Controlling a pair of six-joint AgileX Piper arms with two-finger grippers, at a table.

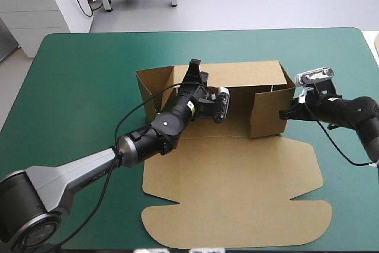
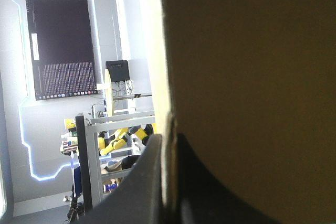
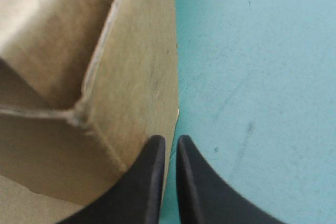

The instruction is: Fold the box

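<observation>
left hand (image 1: 193,68): pinching top panel (image 1: 243,75) of box (image 1: 237,170), so it stays roughly level
right hand (image 1: 284,112): nearly pressed together, nipping right wall (image 1: 269,114) edge, likely steadying it for tucking

Box (image 1: 237,170) brown; cover (image 1: 83,87) teal-green; right hand (image 3: 170,141) black.

- No text, label, brand, number or sign can be read in any view.
- On the grey segment of the left arm (image 1: 83,175): a faint dark marking, too small to read.
- On the black wrist of the left arm (image 1: 177,114): a small pale sticker (image 1: 190,106), characters illegible.
- On the brown board box (image 1: 237,170): plain faces, nothing legible.
</observation>
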